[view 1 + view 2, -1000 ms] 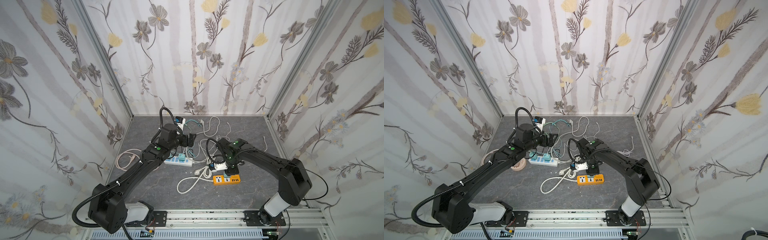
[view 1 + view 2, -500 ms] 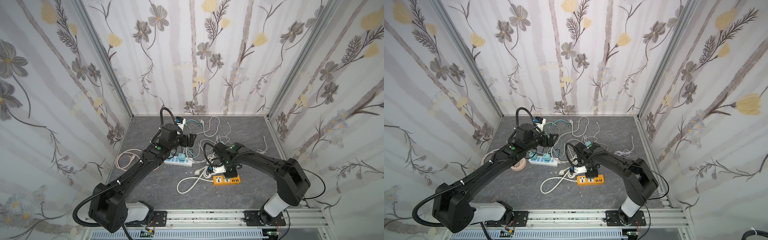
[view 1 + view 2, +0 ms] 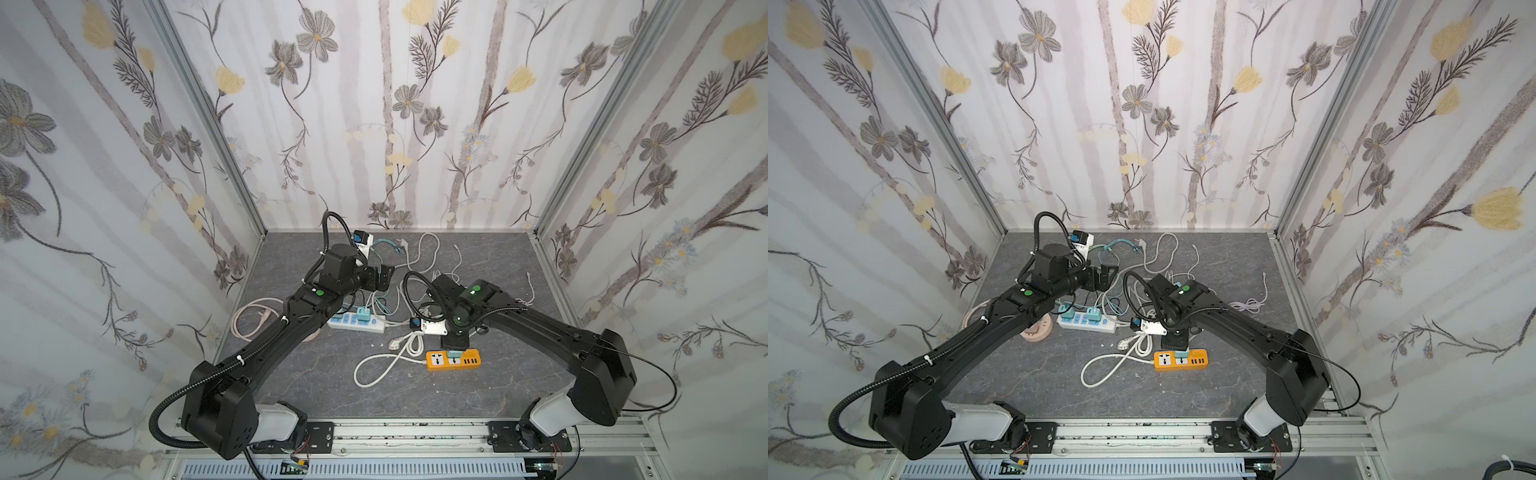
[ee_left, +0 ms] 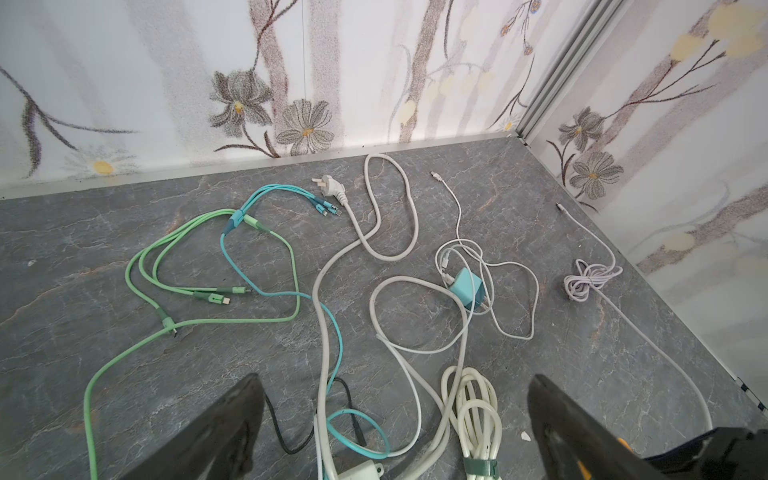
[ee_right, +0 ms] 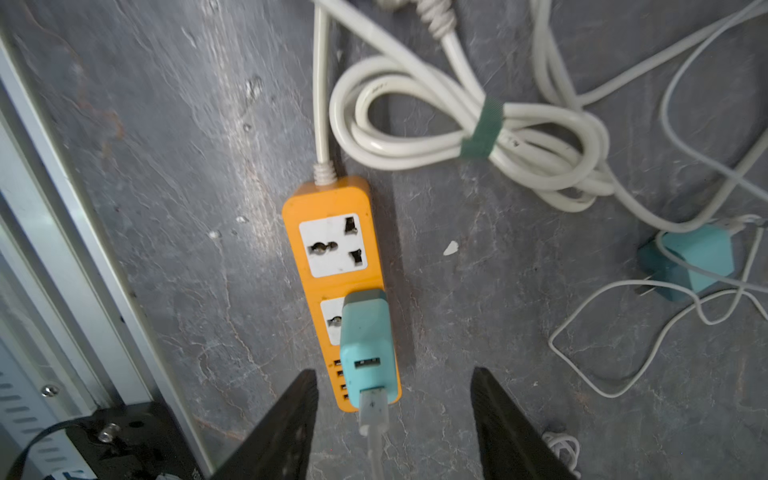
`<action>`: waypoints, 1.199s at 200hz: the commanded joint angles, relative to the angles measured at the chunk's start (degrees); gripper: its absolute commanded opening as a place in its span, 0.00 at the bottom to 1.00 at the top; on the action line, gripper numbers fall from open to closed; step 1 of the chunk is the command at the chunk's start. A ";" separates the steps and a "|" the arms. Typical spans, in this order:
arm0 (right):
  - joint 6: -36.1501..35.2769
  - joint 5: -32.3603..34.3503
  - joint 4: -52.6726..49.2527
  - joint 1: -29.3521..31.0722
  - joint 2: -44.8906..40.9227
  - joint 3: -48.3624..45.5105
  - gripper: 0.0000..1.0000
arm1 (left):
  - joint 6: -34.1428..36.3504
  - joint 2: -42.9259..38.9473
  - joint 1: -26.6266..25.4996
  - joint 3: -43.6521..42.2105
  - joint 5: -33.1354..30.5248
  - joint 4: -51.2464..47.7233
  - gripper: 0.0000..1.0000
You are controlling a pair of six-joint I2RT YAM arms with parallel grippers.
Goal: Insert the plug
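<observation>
The orange power strip (image 3: 453,359) (image 3: 1180,360) (image 5: 332,208) lies flat on the grey floor near the front. A teal plug (image 5: 365,345) (image 3: 454,353) stands in its second socket, with a white USB cable leaving its top. My right gripper (image 5: 392,374) (image 3: 455,340) hangs just above it, open, with one black finger on each side of the plug and clear of it. My left gripper (image 4: 397,382) (image 3: 384,276) is wide open over loose cables further back and holds nothing.
A white power strip (image 3: 355,324) (image 3: 1086,322) with teal plugs in it lies to the left of centre. A loose teal adapter (image 4: 465,286) (image 5: 685,262), a tied white cable bundle (image 5: 478,133), green and teal cables (image 4: 208,257) and a pink round socket (image 3: 1037,332) litter the floor.
My right gripper's jaws have spread apart and let go of the teal plug, which stays standing in the orange strip. The left arm has moved only slightly.
</observation>
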 commanded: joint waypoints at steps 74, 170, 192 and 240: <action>51.69 -9.80 27.54 -22.84 -1.49 2.41 0.72 | -6.16 5.83 -1.02 3.45 0.72 -0.67 1.00; 71.51 -17.73 34.81 -27.58 18.96 8.33 0.66 | -10.90 21.63 -10.25 18.43 -5.78 -9.06 1.00; 70.34 -16.84 31.65 -26.54 24.06 13.62 0.64 | -10.97 21.69 -10.15 18.09 -7.50 -8.71 1.00; 71.88 -15.78 31.43 -25.17 28.90 16.32 0.44 | -9.16 21.64 -9.51 17.95 -8.88 -10.29 1.00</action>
